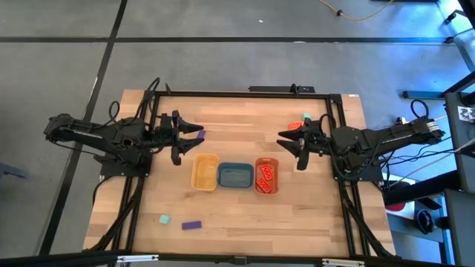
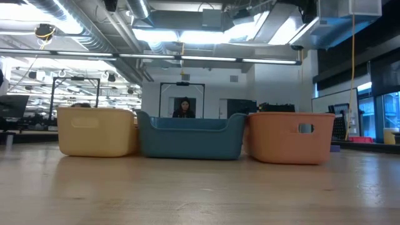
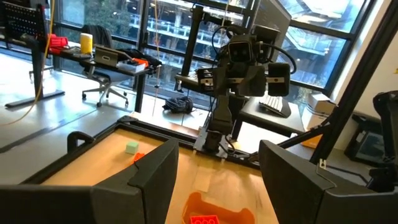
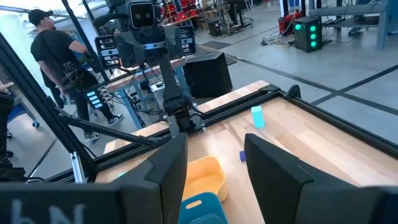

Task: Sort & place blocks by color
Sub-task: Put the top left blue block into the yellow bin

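Trays sitting in a row mid-bench (image 1: pixel 245 222): yellow tray (image 1: pixel 205 171), blue tray (image 1: pixel 235 176), orange tray (image 1: pixel 266 176). Orange-red bricks (image 1: pixel 266 176) lying inside the orange tray. Left claw (image 1: pixel 194 139) hovering at the bench's left, above the yellow tray in the high view, fingers spread with nothing between them; a purple bar (image 1: pixel 199 135) lying just beside its tip. Right claw (image 1: pixel 286 140) hovering at the right, fingers parted, gripping nothing; an orange-red brick (image 1: pixel 295 125) and a mint-green cube (image 1: pixel 306 116) lying near it. Another mint-green cube (image 1: pixel 164 219) and purple bar (image 1: pixel 192 224) lying at the near-left bench edge.
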Tool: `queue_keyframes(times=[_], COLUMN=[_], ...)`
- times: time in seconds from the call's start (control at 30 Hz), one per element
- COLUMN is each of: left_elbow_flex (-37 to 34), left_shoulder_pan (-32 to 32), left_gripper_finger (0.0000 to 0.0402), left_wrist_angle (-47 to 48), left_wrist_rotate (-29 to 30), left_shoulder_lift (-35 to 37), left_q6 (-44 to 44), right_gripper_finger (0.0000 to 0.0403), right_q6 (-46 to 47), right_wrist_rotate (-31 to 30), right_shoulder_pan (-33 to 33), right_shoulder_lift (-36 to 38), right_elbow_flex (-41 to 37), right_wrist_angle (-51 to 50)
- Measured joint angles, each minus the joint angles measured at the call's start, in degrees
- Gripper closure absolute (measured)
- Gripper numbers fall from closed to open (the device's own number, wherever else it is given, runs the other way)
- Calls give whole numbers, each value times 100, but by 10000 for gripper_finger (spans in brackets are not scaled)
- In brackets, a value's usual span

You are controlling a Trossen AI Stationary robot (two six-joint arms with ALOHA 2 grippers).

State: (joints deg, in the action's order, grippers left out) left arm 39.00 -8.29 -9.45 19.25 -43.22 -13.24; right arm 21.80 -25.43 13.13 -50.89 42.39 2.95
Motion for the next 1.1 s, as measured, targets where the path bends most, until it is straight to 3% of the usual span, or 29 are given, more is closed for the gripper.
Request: queue_keyframes(times=[0.13,0.23,0.4,0.57,0.8,1.1], left_elbow_flex=[263,744,1624,1670,1124,463], left_shoulder_pan=[3,222,1413,2924,4253,4864], left_gripper_finger=[186,186,183,162,140,139], left_wrist_angle=[466,1627,4144,5417,5766,5332], left_wrist_rotate=[333,688,652,-107,-131,88], left_shoulder_lift=[-38,-188,-542,-908,-1296,-1824], left_q6=[-119,-285,-905,-1046,-1419,-1505], right_gripper_finger=[239,239,239,239,240,240], right_q6=[-2,-1,8,37,38,26], right_wrist_rotate=[-46,-188,-202,-204,-215,-215], right_shoulder_pan=[0,0,0,0,0,0], right_shoulder_lift=[-2,-2,-2,-4,-4,-4], right_elbow_flex=[0,-1,0,-2,0,0], right_wrist_angle=[-8,-23,-72,-121,-151,-185])
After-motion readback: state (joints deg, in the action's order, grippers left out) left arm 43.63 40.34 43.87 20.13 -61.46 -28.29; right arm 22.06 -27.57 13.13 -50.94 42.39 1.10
